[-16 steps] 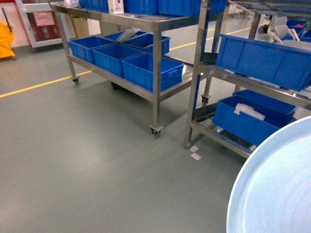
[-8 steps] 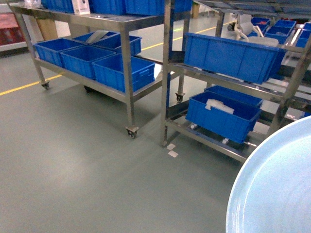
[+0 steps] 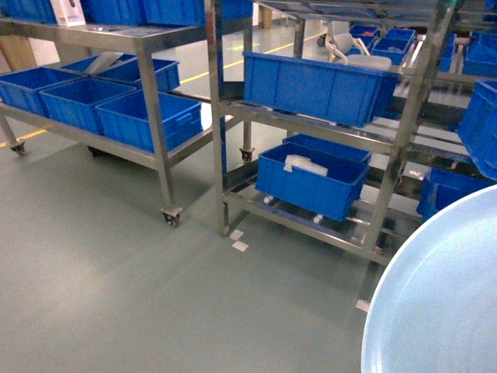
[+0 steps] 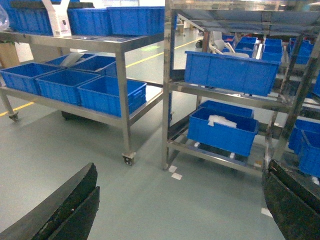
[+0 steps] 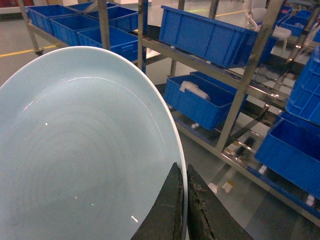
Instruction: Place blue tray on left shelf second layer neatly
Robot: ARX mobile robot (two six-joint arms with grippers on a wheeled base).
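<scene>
Carry step: right gripper (image 5: 182, 200) pinching blue tray (image 5: 80, 150) rim; left gripper (image 4: 180, 210) wide, holding nothing. Next: get closer to left shelf (image 3: 213, 116), 2nd layer.

Right gripper (image 5: 182, 210) is pinched tight, its two dark fingers (image 5: 167, 212) pressed together over the rim of the blue tray (image 5: 85, 150), one finger on each face of the edge, and the tray is carried up in the air, tilted toward the wrist camera. Over on the other side, the left gripper (image 4: 180, 210) is spread wide with nothing in it, one black finger at the lower left of its wrist view, the other at the lower right. Neither arm shows in the head view.
</scene>
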